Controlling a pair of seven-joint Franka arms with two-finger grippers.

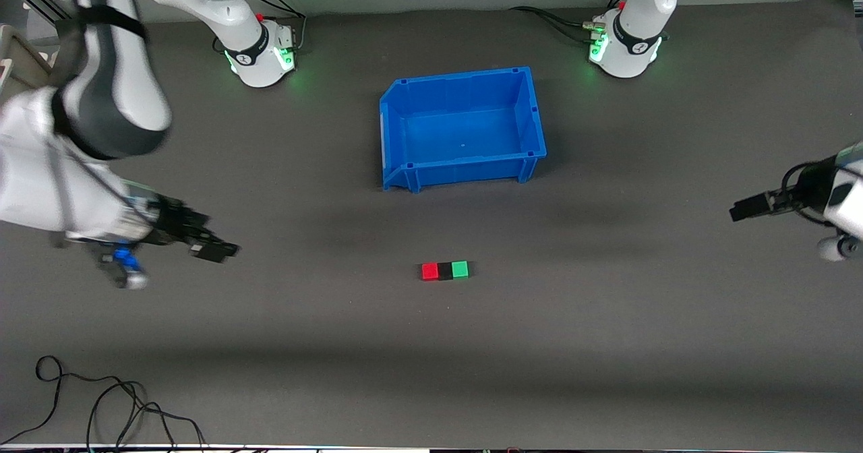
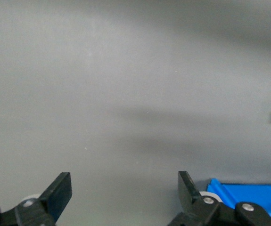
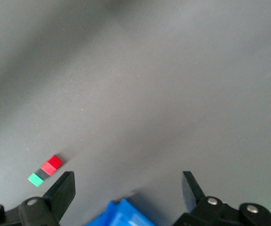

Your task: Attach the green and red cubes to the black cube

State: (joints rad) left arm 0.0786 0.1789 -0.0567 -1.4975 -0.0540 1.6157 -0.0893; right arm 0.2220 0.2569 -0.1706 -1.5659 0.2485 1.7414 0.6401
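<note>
Front view showed the small red plastic cube (image 1: 429,272), matte black cube (image 1: 445,271) and green plastic cube (image 1: 460,269) joined in a row on open dark surface (image 1: 607,345), well apart from the empty, wide-open left gripper (image 1: 741,209) and right gripper (image 1: 214,247).

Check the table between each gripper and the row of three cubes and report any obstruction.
Nothing visible. Bare table separates the open right gripper and open left gripper from the red cube, black cube and green cube. The blue bin sits farther back.

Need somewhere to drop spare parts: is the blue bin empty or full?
Empty. The front view shows the bin with a bare blue floor, nothing in it; the three cubes sit on the table, nearer the camera.
</note>
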